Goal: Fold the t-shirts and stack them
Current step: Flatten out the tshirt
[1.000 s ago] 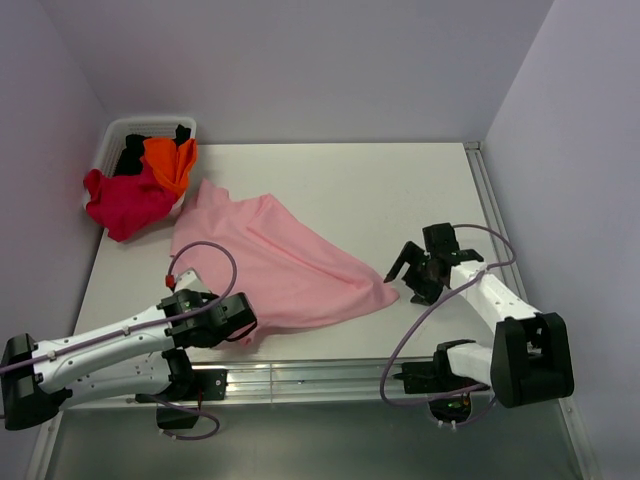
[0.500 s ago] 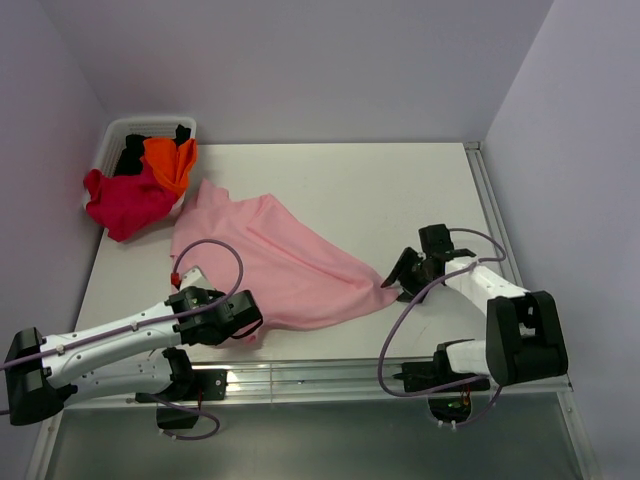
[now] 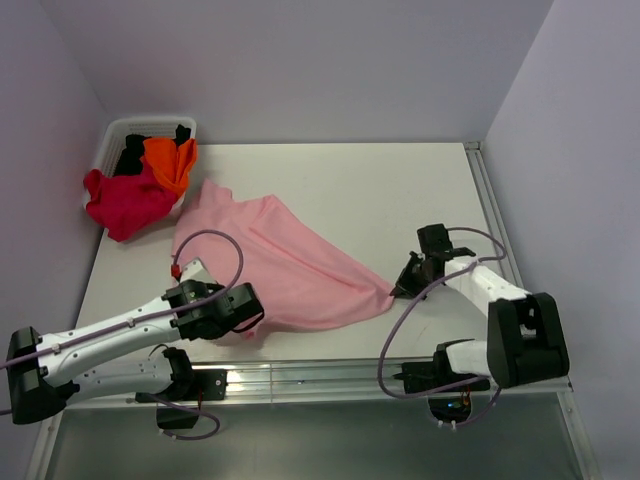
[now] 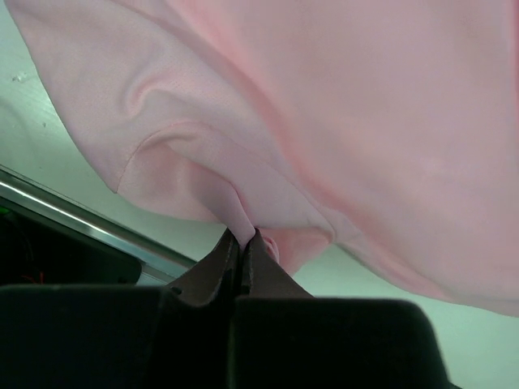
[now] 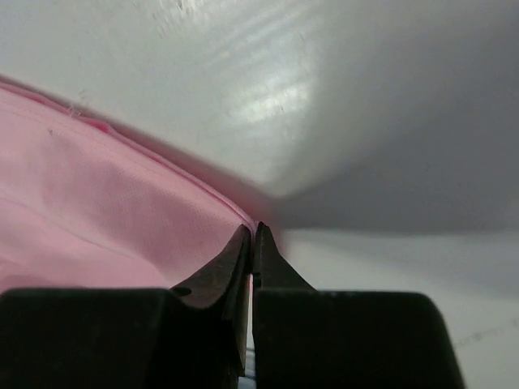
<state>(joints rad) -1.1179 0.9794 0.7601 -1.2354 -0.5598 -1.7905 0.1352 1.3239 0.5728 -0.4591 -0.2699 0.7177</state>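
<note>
A light pink t-shirt (image 3: 280,265) lies spread across the middle of the table, stretched between both arms. My left gripper (image 3: 247,322) is shut on a bunched fold at its near left edge (image 4: 243,212). My right gripper (image 3: 398,290) is shut on the hemmed corner at the shirt's right tip (image 5: 243,215). Crimson (image 3: 125,202), orange (image 3: 170,160) and black (image 3: 132,152) t-shirts spill out of the white basket (image 3: 118,128) at the far left corner.
A metal rail (image 3: 300,372) runs along the table's near edge and another (image 3: 492,215) along the right edge. Walls close in on the left, back and right. The white tabletop (image 3: 380,190) stretches behind the pink shirt.
My right gripper moved down onto the shirt's right corner and went from open to shut on it. The left gripper shifted slightly up, still holding the cloth.
</note>
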